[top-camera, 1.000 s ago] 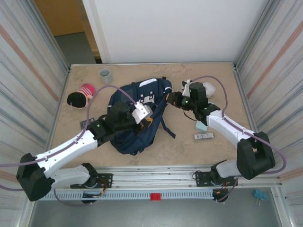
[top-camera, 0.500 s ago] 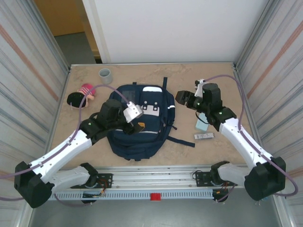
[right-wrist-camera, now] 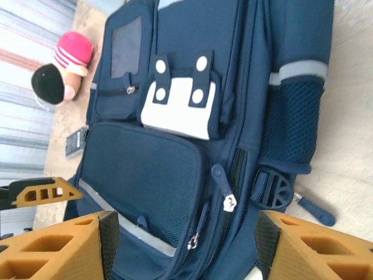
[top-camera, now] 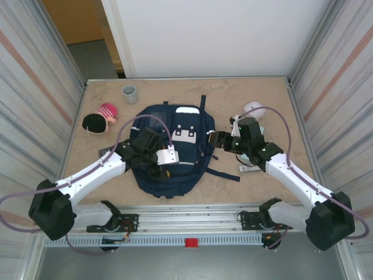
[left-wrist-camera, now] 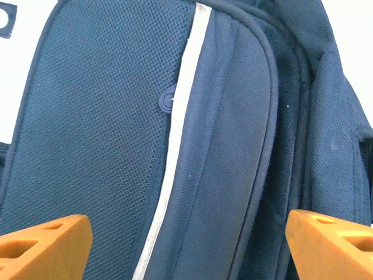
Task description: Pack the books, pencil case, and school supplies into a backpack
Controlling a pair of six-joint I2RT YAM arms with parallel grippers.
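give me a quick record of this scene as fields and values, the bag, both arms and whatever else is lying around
bag: backpack lying flat, front up, central
left arm: left end effector open, close over the backpack's lower left
right arm: right end effector open, by the backpack's right side
far left: grey cup, doll with pink hat
packed so far: cannot tell

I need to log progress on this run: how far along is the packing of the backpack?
Done: the backpack lies flat, front up, on the table. In hand: nothing. The left gripper over its front and the right gripper at its side are both open, and its zips look closed. Left: opening it and all the packing. What looks like a dark calculator lies on the table beside it.
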